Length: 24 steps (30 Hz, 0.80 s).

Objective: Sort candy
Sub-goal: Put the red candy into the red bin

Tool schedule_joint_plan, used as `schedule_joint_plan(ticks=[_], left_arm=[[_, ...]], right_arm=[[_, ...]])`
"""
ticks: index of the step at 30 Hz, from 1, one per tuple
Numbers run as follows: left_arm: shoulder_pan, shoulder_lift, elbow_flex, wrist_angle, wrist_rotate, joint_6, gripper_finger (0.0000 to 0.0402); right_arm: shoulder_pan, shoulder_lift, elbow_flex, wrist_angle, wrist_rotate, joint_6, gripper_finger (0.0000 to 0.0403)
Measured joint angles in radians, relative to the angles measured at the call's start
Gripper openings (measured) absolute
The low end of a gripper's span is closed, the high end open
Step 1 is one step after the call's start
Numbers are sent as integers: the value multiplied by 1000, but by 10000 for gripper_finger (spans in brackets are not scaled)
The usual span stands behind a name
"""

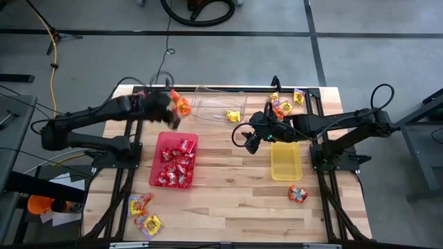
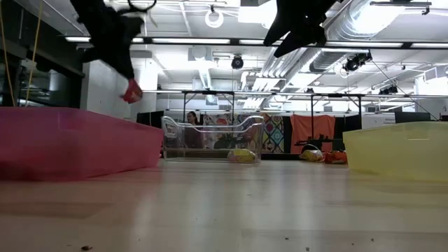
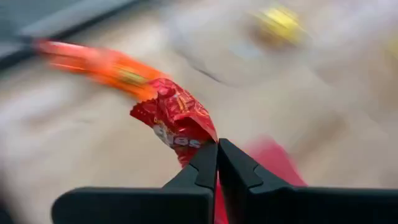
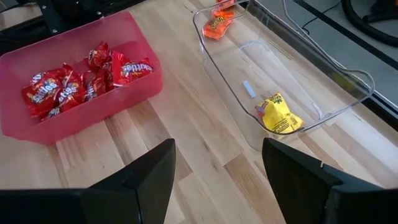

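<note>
My left gripper (image 1: 171, 119) hangs above the table just beyond the far edge of the red tray (image 1: 160, 142) and is shut on a red candy packet (image 3: 177, 118), which also shows in the low view (image 2: 131, 91). The red tray holds several red candy packets (image 1: 174, 166). My right gripper (image 4: 217, 180) stands open, with nothing between its fingers, above the table between the clear tray (image 1: 208, 97) and the yellow tray (image 1: 286, 160). One yellow candy (image 4: 280, 115) lies in the clear tray. Orange candy (image 1: 181, 104) lies by its left end. My left gripper pinches the red packet by one crimped end (image 3: 194, 148) between its two fingertips. The rest of the packet sticks out beyond the fingers. The fingers slant downward, and the packet is lifted well clear of the table (image 2: 131, 91).
Loose candy lies at the far right corner (image 1: 284, 107), near the yellow tray's front (image 1: 297, 195) and at the near left corner (image 1: 145, 214). Bare wood (image 1: 235, 194) stretches across the table's middle and near side. The yellow tray holds nothing that shows.
</note>
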Motion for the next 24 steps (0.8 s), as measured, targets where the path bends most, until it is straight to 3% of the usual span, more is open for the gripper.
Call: schedule_joint_plan(ticks=[5,11,17,24], left_arm=[[-295,-30,0,-69,129,-14,0],[-545,-30,0,-167,95,-150,0],[-606,-30,0,-165,93,-207,1],[-578,-29,0,-165,94,-217,21]], right_arm=[[-18,0,0,1,1,-8,236],[-47,0,0,27,14,-12,236],[-75,0,0,82,39,-13,236],[-94,0,0,91,39,-20,236]])
